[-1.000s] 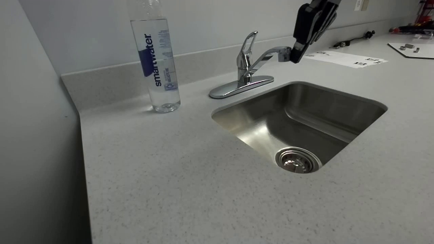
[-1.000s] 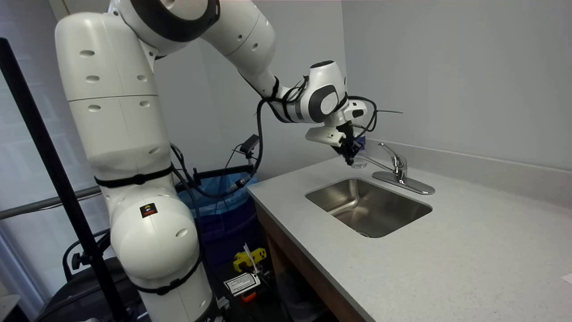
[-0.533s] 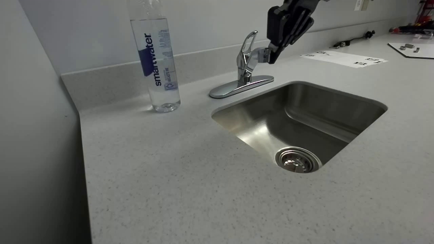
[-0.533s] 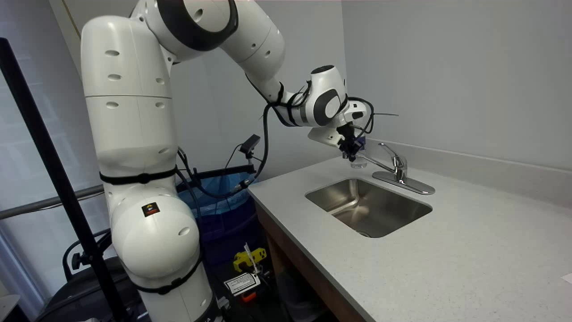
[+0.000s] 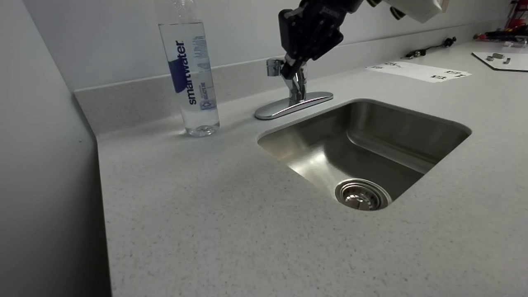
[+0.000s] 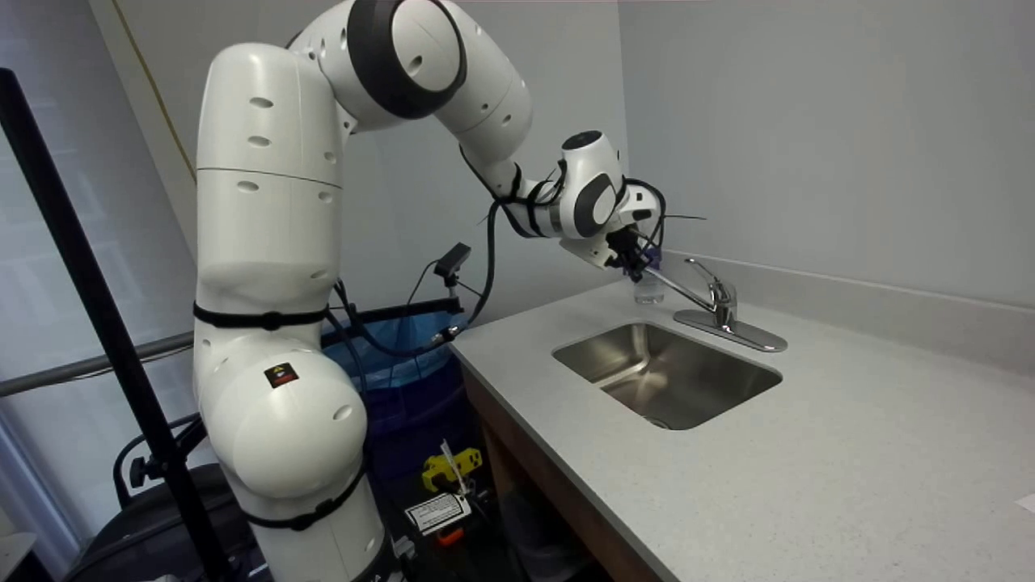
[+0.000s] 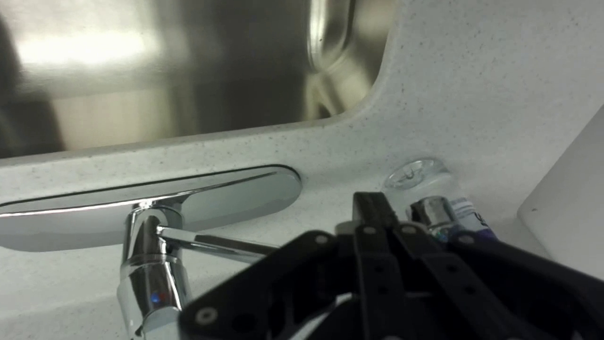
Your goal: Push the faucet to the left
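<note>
The chrome faucet shows in both exterior views [image 5: 298, 87] [image 6: 722, 309] and in the wrist view [image 7: 153, 269]. Its spout is turned toward the water bottle's side, with the spout tip left of my fingers in an exterior view. My gripper [image 5: 288, 73] is shut with nothing between its fingers, and it also shows in an exterior view [image 6: 635, 275] and the wrist view [image 7: 375, 210]. The fingers are against or very close to the spout near its tip; exact contact cannot be told. My gripper hides part of the spout and, in an exterior view, the lever handle.
The clear water bottle [image 5: 192, 78] stands on the counter beyond the spout tip, near the side wall. It also shows in the wrist view [image 7: 472, 215]. The steel sink [image 5: 406, 123] lies in front of the faucet. The back wall's ledge [image 5: 243, 78] runs behind the faucet.
My gripper has moved left in an exterior view, and the spout has swung left with it, from pointing right to pointing toward the bottle. The base plate and bottle have stayed put.
</note>
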